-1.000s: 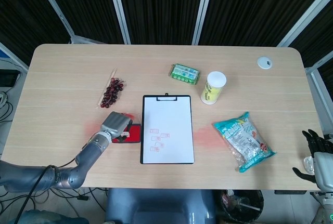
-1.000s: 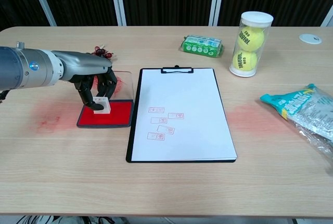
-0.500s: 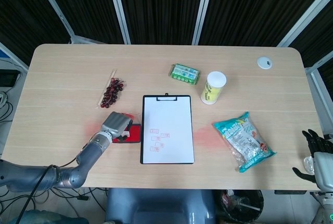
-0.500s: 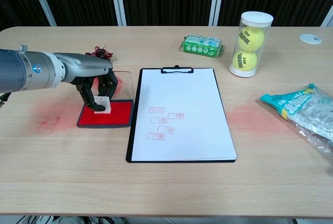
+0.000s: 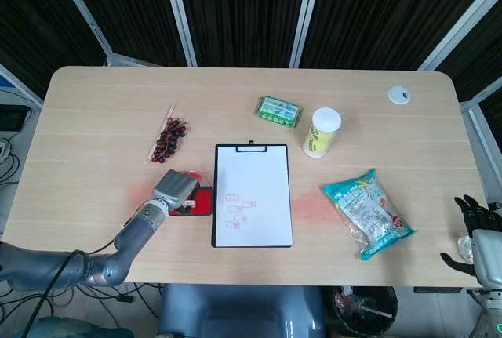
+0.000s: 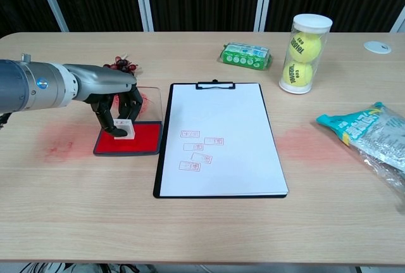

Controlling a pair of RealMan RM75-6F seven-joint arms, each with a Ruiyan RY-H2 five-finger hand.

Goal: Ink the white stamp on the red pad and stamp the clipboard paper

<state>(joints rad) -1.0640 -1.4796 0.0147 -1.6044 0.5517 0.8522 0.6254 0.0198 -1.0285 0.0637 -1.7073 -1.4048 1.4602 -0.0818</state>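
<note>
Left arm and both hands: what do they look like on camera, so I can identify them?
The left arm is a smooth silver-grey tube bearing a small blue round mark; a black cable runs along it in the head view. The left hand has black fingers under a grey back. The right hand is black-fingered.

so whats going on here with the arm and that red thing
The left hand holds the white stamp down on the red ink pad, inking it. The clipboard paper beside it already carries several red stamp marks. The right hand sits idle at the table's edge.
</note>
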